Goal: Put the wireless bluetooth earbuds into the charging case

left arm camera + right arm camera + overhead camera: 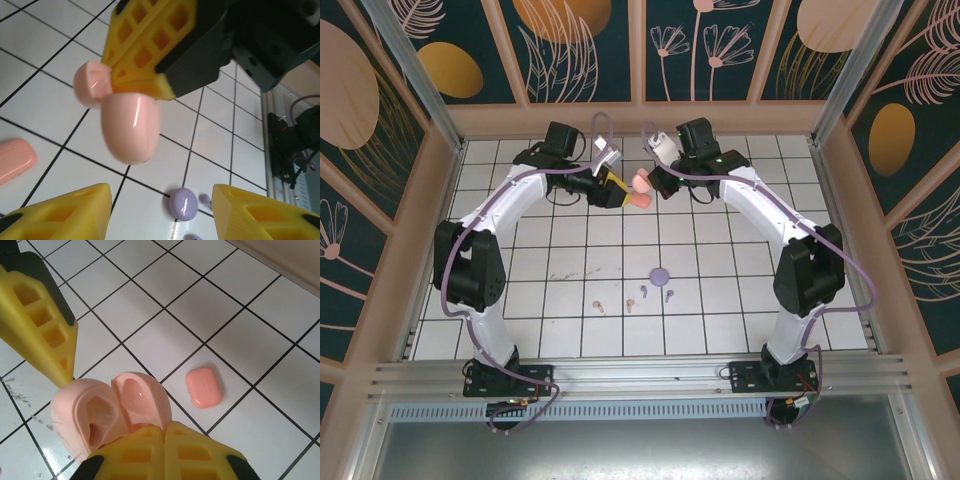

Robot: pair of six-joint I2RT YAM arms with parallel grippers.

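The right gripper [164,434] clamps the open glossy pink clamshell charging case [110,415] aloft, the left gripper [161,191] waits beside it with jaws apart, and the tiny stemmed earbuds [630,305] lie on the white tiled table [740,300] well apart, toward the arm bases.

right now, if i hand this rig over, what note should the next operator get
Right tool: shut on the open pink case, held above the table.
Left tool: open, empty, close beside that case.
On the table: closed orange case, closed purple case, two purple earbuds and two orange-pink earbuds loose near the front.
Done: pink case lifted and open.
Left: seat the loose buds. The pink case does not hold any yet.
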